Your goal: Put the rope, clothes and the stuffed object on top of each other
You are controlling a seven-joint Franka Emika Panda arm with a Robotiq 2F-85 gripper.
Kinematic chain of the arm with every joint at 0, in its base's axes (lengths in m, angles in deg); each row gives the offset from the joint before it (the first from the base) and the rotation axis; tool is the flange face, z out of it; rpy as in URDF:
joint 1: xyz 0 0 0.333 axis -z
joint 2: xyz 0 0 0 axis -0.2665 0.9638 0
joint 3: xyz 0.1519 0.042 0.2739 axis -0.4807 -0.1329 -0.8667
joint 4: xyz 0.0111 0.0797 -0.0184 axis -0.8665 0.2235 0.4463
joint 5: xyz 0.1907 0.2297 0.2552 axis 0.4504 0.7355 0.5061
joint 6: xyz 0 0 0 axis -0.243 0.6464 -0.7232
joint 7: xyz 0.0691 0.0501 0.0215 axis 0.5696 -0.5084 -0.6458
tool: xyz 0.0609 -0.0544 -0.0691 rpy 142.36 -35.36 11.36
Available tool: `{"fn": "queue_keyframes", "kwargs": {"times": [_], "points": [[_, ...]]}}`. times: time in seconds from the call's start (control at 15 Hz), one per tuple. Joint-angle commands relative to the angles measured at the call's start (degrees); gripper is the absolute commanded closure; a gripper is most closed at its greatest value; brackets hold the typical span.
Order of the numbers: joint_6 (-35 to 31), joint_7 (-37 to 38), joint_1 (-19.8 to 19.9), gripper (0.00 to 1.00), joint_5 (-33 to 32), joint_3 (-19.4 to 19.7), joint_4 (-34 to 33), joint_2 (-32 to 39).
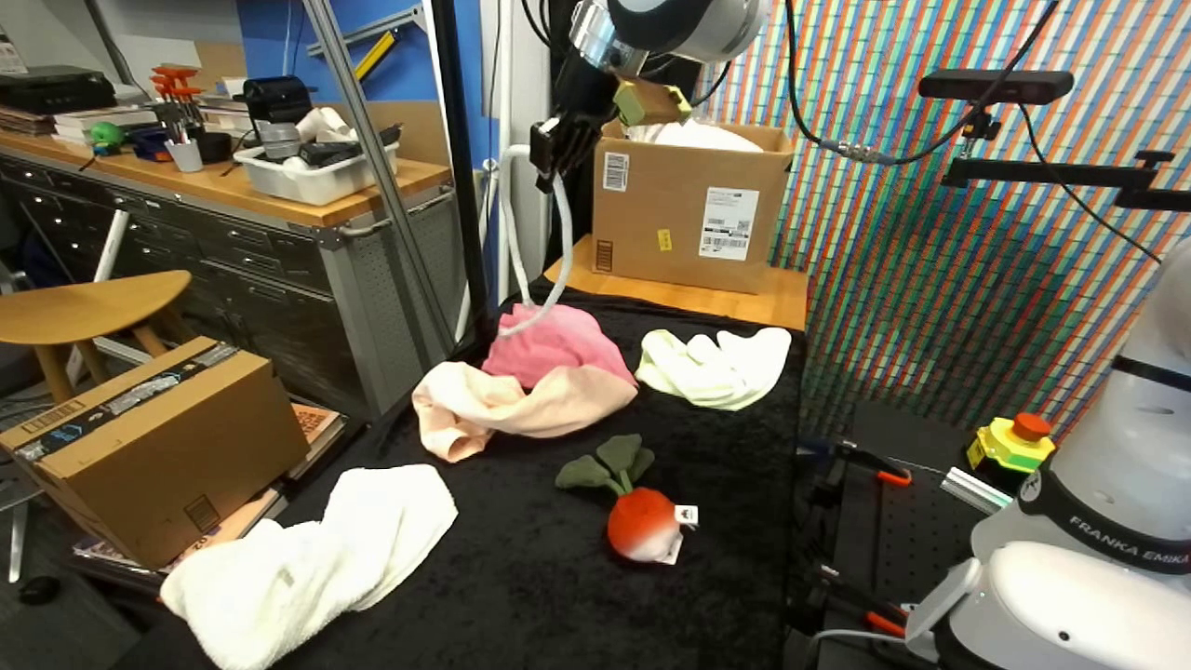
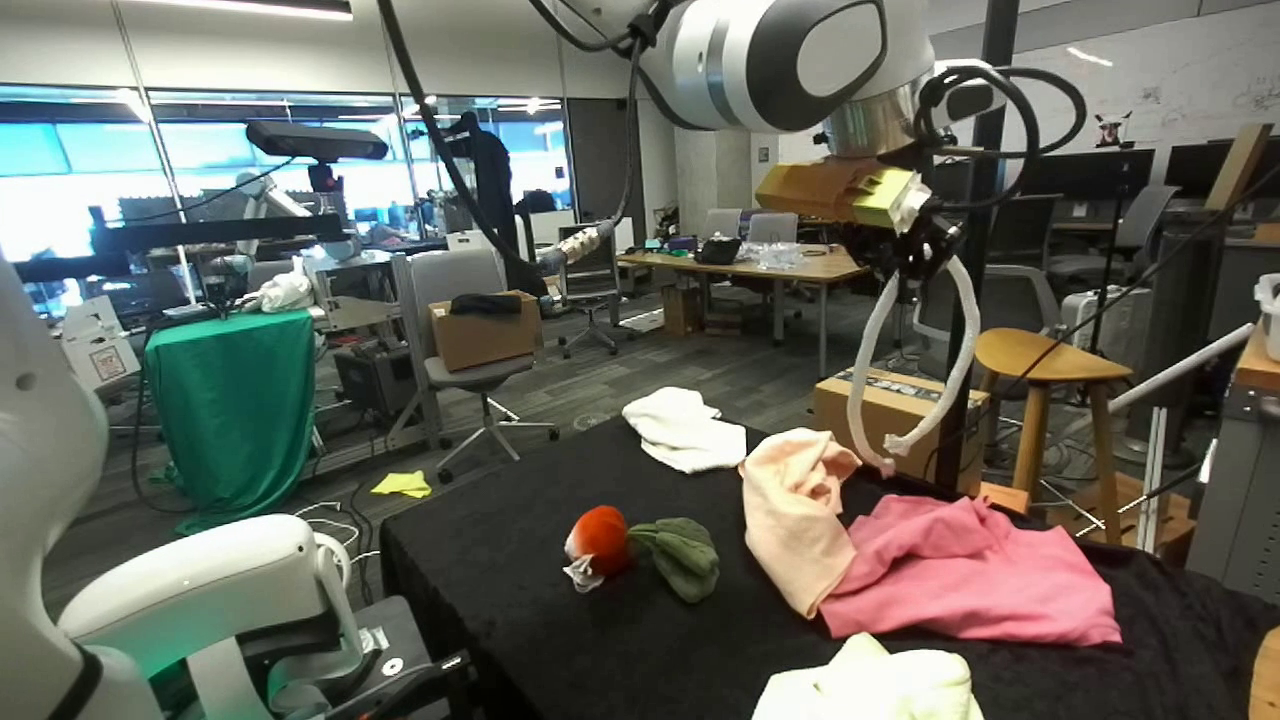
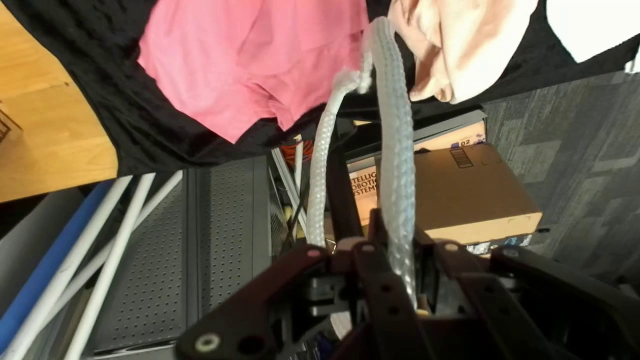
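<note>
From a gripper (image 2: 915, 265) pinched on the doubled, dangling rope (image 2: 968, 340), probably needs to travel down and nearer in an exterior view to reach the pink cloth (image 2: 985, 575).

We get bare worktop (image 1: 735, 596) between plush fruit (image 1: 644, 521) and the robot-side edge, more of it toward the white cloth (image 1: 321, 563) at the opposite edge; the claw (image 1: 549, 169) could pass there. Slim gap only between pink cloth (image 1: 568, 344) and pale yellow cloth (image 1: 716, 377). Blockers we note: cardboard box (image 1: 665, 205) on the wooden end, dark post (image 1: 469, 205) at that opposite edge, rope (image 3: 398, 165) dangling from the claw near the post.
</note>
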Motion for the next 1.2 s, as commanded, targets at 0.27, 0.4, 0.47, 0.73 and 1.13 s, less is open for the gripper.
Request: {"fn": "queue_keyframes", "kwargs": {"times": [0.27,0.4,0.47,0.73,1.13], "points": [[16.6,-5.8,3.4,0.93,1.6,5.3,5.6,-10.8],[22.9,-7.4,4.0,0.92,1.6,7.1,6.0,-12.7],[26.2,-8.7,4.3,0.92,1.9,8.0,6.1,-13.4],[31.6,-9.5,5.0,0.92,0.8,10.3,7.0,-13.1],[25.4,-7.6,6.3,0.92,-0.2,11.8,9.5,-5.8]]}}
